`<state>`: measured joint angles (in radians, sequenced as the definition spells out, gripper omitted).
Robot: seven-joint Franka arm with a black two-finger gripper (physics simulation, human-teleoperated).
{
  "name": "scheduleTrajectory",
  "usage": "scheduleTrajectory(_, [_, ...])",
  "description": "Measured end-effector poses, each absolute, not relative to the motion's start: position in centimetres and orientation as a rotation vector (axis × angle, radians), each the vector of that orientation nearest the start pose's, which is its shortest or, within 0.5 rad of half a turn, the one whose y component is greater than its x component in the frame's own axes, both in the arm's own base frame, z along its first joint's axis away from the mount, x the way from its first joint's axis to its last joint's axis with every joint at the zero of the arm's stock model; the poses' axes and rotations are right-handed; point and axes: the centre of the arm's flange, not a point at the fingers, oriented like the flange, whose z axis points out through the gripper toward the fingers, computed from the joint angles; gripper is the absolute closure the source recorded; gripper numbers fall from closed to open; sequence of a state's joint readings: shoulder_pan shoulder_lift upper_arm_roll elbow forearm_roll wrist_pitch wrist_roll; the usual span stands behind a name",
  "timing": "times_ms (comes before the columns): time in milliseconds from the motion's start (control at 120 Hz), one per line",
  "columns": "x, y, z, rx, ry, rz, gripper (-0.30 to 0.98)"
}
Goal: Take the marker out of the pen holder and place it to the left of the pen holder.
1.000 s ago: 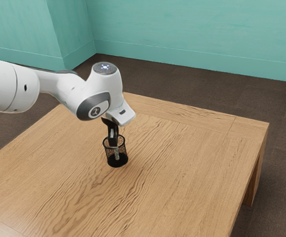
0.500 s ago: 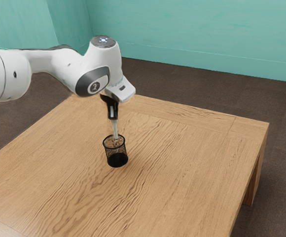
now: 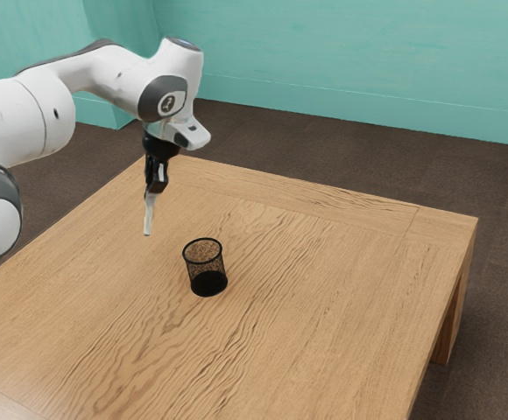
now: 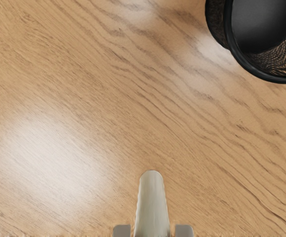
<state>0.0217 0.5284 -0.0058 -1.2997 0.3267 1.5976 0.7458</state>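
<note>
My gripper point(image 3: 155, 190) hangs above the table, toward the exterior view's left of the pen holder point(image 3: 206, 269) and higher than its rim. It is shut on the whitish marker point(image 3: 149, 217), whose free end points down and slightly tilted, touching nothing. In the wrist view the marker point(image 4: 152, 205) sticks out between the two fingertips of the gripper point(image 4: 153, 231). The black mesh pen holder point(image 4: 266, 27) stands upright, its dark bottom visible inside, apart from the marker.
The wooden table point(image 3: 324, 289) carries the holder near its middle. Its far edge runs behind the arm, with dark floor point(image 3: 368, 166) and a teal wall point(image 3: 342, 61) beyond.
The marker, gripped by my hand, has come up out of the pen holder and then moved toward the exterior view's left. The holder has stayed where it was.
</note>
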Motion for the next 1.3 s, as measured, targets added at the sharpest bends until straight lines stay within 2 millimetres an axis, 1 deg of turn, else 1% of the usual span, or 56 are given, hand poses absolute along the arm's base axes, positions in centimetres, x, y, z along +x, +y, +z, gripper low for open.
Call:
scheduleTrajectory(67, [68.7,6.5,41.1,-2.708,1.042,0.566,0.78])
scheduleTrajectory(108, [69.3,7.9,39.9,-2.733,0.997,0.617,0.78])
scheduleTrajectory(133, [69.5,8.4,39.3,-2.744,0.975,0.65,0.78])
scheduleTrajectory(183, [70.0,9.1,37.3,-2.762,0.934,0.726,0.78])
scheduleTrajectory(308, [71.4,10.0,32.2,-2.788,0.84,0.885,0.78])
scheduleTrajectory(358, [71.3,10.2,30.5,-2.792,0.809,0.952,0.78])
scheduleTrajectory(442, [70.7,10.3,28.6,-2.789,0.768,1.05,0.78])
scheduleTrajectory(533, [70.1,10.5,27.3,-2.787,0.732,1.127,0.77])
scheduleTrajectory(600, [69.8,10.4,26.7,-2.787,0.716,1.158,0.71])
scheduleTrajectory(717, [69.6,9.9,26.2,-2.795,0.694,1.188,0.45])
scheduleTrajectory(800, [69.6,9.5,26.7,-2.81,0.685,1.18,0.3])
scheduleTrajectory(833, [69.7,9.4,27.4,-2.816,0.68,1.165,0.26])
scheduleTrajectory(867, [69.8,9.2,28.6,-2.826,0.68,1.135,0.22])
scheduleTrajectory(900, [69.9,9.0,31.1,-2.838,0.676,1.081,0.19])
scheduleTrajectory(933, [69.7,8.7,34.3,-2.849,0.673,1.026,0.16])
scheduleTrajectory(975, [68.8,8.4,39.1,-2.858,0.666,0.957,0.13])
scheduleTrajectory(1008, [67.0,7.9,43.3,-2.871,0.668,0.908,0.11])
scheduleTrajectory(1050, [63.6,7.4,48.3,-2.893,0.671,0.835,0.09])
scheduleTrajectory(1083, [60.5,6.9,51.6,-2.911,0.671,0.762,0.08])
scheduleTrajectory(1133, [55.9,6.0,55.8,-2.936,0.667,0.625,0.06])
scheduleTrajectory(1158, [54.3,5.6,57.2,-2.947,0.659,0.555,0.06])
scheduleTrajectory(1192, [53.3,5.4,58.4,-2.959,0.649,0.478,0.05])
scheduleTrajectory(1250, [52.8,5.1,60.1,-2.97,0.63,0.358,0.04])
scheduleTrajectory(1300, [52.9,4.9,60.8,-2.976,0.617,0.287,0.03])
